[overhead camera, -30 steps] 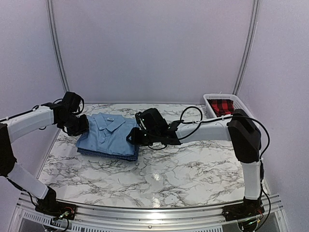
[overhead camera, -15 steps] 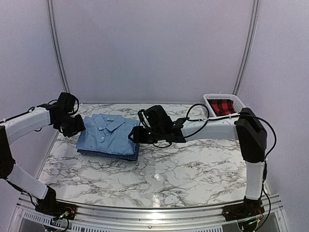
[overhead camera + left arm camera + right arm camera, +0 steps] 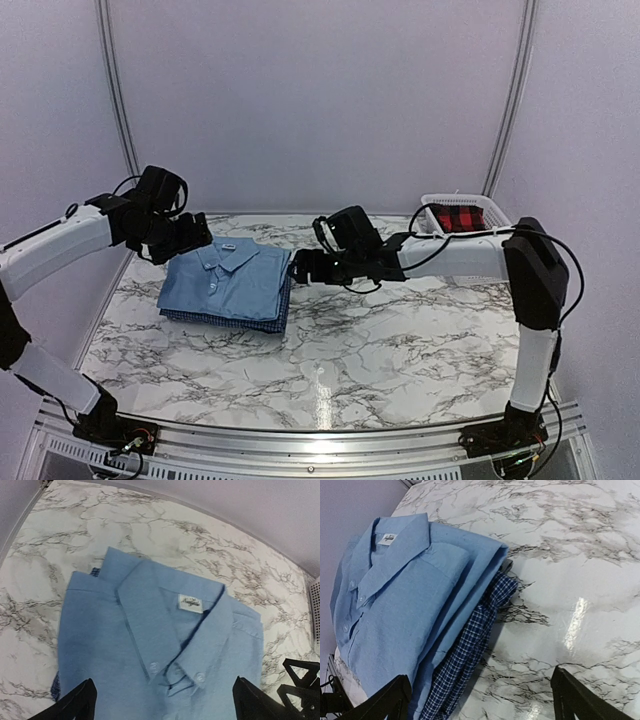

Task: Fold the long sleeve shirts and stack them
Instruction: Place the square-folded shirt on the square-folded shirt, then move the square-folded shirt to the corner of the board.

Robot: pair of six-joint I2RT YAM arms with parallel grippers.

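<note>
Since the light blue shirt [image 3: 228, 280] lies folded atop the checked shirt [image 3: 470, 655], well apart from the basket [image 3: 430, 212], we judge its stacking done. Our left gripper [image 3: 193, 236] hovers at the pile's side away from the basket, our right gripper [image 3: 298, 268] on its basket side; both gape empty. Next we need to fetch the red checked shirt from the basket.

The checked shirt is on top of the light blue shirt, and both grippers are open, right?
Not quite. The light blue shirt lies on top and the checked shirt is underneath it; the right wrist view shows the check peeking out below. The left gripper and right gripper are both open.
</note>
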